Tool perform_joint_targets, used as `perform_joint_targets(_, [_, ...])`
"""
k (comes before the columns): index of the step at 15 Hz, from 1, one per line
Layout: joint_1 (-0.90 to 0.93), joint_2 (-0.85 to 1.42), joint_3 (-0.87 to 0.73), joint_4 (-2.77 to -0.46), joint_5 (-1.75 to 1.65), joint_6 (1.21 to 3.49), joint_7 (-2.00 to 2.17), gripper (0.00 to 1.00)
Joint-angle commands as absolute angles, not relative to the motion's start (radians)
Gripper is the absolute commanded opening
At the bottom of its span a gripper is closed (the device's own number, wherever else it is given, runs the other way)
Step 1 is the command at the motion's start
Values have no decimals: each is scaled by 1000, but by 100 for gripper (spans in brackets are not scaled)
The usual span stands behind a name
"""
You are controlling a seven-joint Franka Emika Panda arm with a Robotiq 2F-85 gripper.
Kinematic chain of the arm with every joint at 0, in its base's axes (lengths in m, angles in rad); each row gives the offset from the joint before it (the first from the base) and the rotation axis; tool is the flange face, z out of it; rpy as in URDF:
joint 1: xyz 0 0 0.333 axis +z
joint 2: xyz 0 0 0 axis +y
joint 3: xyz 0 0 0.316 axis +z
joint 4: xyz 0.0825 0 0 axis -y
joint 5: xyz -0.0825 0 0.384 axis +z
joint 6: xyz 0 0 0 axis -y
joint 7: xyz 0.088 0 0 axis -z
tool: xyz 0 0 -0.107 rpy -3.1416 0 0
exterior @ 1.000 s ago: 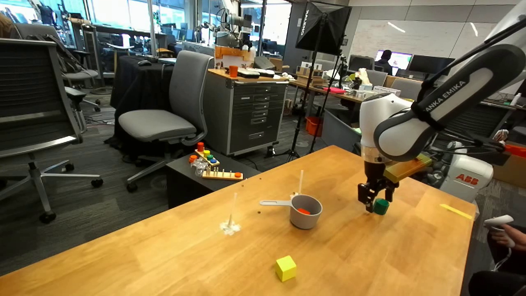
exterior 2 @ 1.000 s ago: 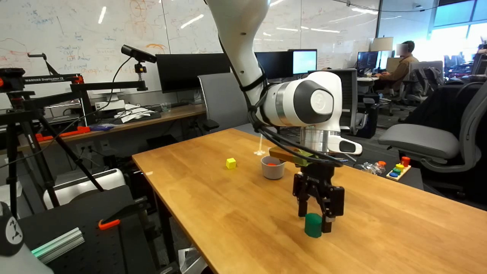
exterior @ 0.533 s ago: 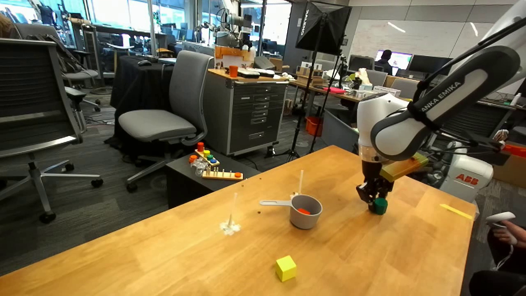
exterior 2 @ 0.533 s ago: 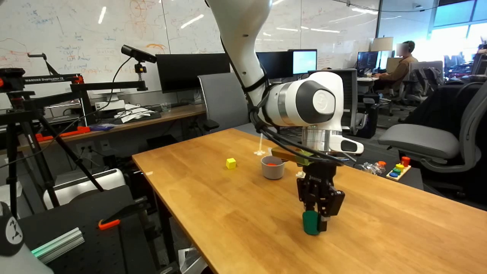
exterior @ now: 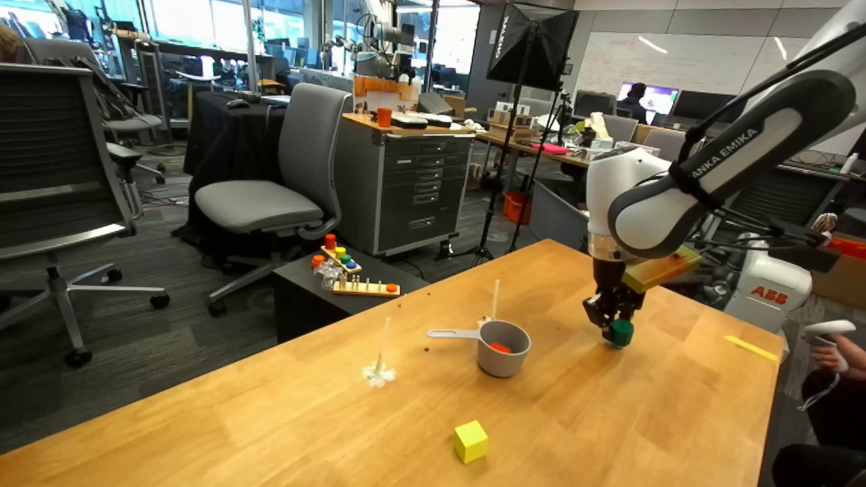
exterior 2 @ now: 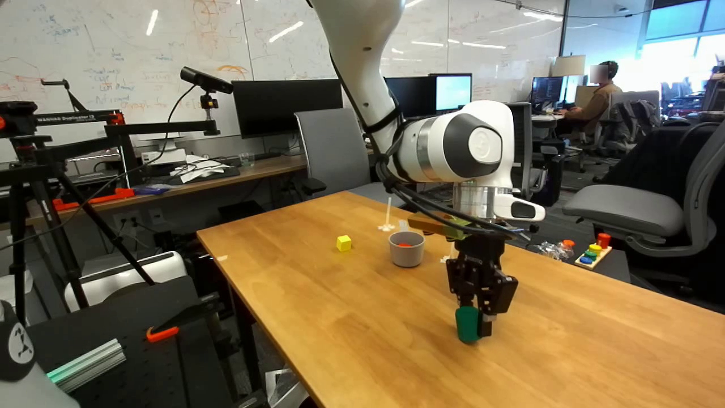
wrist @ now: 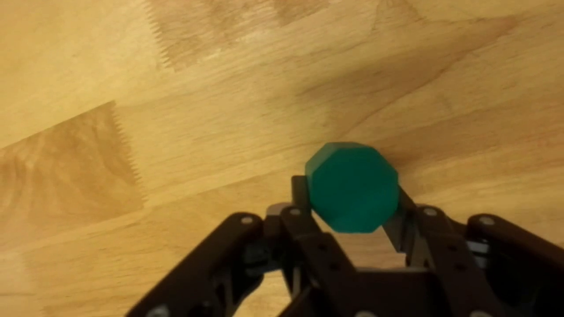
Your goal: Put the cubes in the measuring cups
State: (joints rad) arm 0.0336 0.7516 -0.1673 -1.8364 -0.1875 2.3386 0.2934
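Gripper (wrist: 351, 203): one, black, two-fingered, pointing down — jaws clamped on the green block (exterior 2: 468, 324), a finger (wrist: 300, 191) against either side.

Green block: one, upright in the grip; top face eight-sided in the wrist view. Whether its underside touches the table (exterior: 270, 406) cannot be told.

Grey measuring cup (exterior: 504, 366): one, round, upright on the table, apart from the gripper; straight handle (exterior: 461, 333) pointing away from the gripper in an exterior view.

Red block (exterior: 500, 348): one, inside the grey measuring cup, partly hidden by the near wall.

Yellow cube (exterior: 470, 442): one, resting on the table in both exterior views, apart from the cup and well apart from the gripper.

Table: one, light brown wood, grain and joints plain in the wrist view.

Upright sticks (exterior: 495, 301): two, thin, pale, on the table — one just behind the cup in an exterior view, the other beyond the handle's end, with a whitish patch (exterior: 377, 375) at its foot.

Yellow tape (exterior: 751, 348): one strip, flat on the table near its edge.

Peg boards (exterior: 365, 289): two, wooden, on the dark low stand (exterior: 308, 316) beside the table.
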Motion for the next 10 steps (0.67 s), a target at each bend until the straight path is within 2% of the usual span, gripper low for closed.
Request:
perform_joint_targets(1, [52,675,-161,-1843,-174,2324,297,17])
perform_joint_targets(10, [157,451,-106,-1861,-209,2346,331,17])
